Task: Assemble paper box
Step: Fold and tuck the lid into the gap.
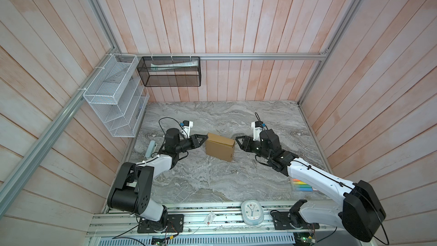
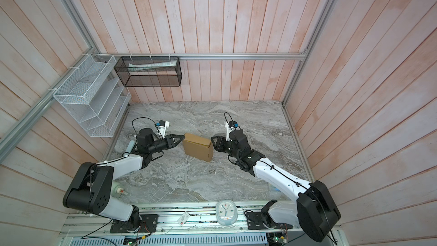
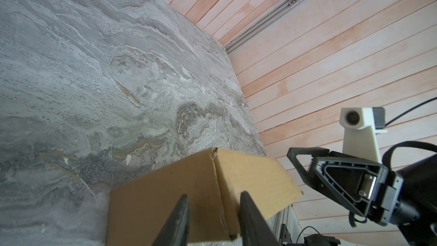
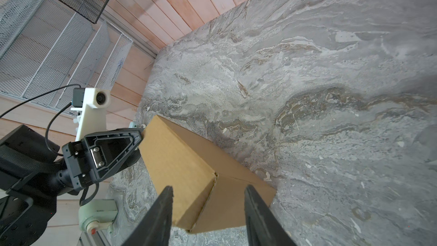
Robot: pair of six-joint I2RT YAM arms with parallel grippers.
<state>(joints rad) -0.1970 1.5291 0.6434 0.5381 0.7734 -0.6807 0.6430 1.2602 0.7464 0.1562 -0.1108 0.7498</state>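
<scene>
The paper box (image 1: pixel 220 147) (image 2: pixel 198 146) is folded into a shallow brown carton and lies slightly turned on the marble table (image 1: pixel 212 185). My left gripper (image 1: pixel 205 138) (image 3: pixel 214 194) is at the box's far left corner. Its jaws stand partly apart, its tips touch the cardboard (image 3: pixel 165 197), and the box's edge is between them. My right gripper (image 1: pixel 237 140) (image 4: pixel 208 186) is at the far right corner, open and a small gap away from the box (image 4: pixel 179 162). Each wrist view shows the other arm's gripper across the box. The box's underside is hidden.
A white wire rack (image 1: pixel 115 95) and a black mesh basket (image 1: pixel 170 72) hang on the walls at the back left. A pale green object (image 1: pixel 151 149) lies by the left arm. A box of coloured pens (image 1: pixel 301 183) lies under the right arm. A clock (image 1: pixel 251 211) sits on the front rail.
</scene>
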